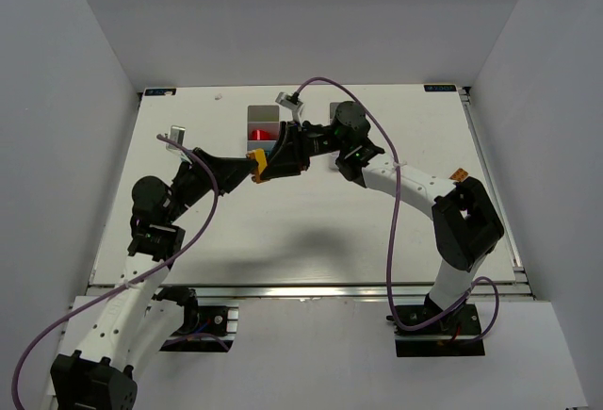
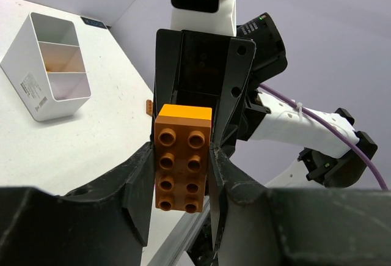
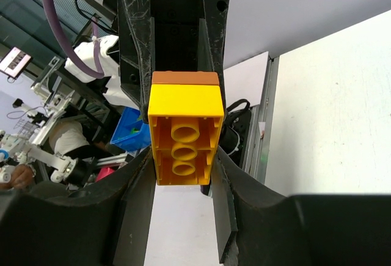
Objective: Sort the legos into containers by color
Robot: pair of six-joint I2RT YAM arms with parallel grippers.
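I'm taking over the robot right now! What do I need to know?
Left pincer: shut on the orange brick.
Right pincer: shut on the yellow brick, which is stuck to the orange one. The pair hangs over the table.
Done: a red brick lies in the white bin.
Left: probably pull the two apart, then bin each by colour.

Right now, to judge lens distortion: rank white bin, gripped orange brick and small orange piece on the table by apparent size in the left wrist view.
White bin and orange brick: look about alike; the brick is only nearer the camera.
Small orange piece: smallest.
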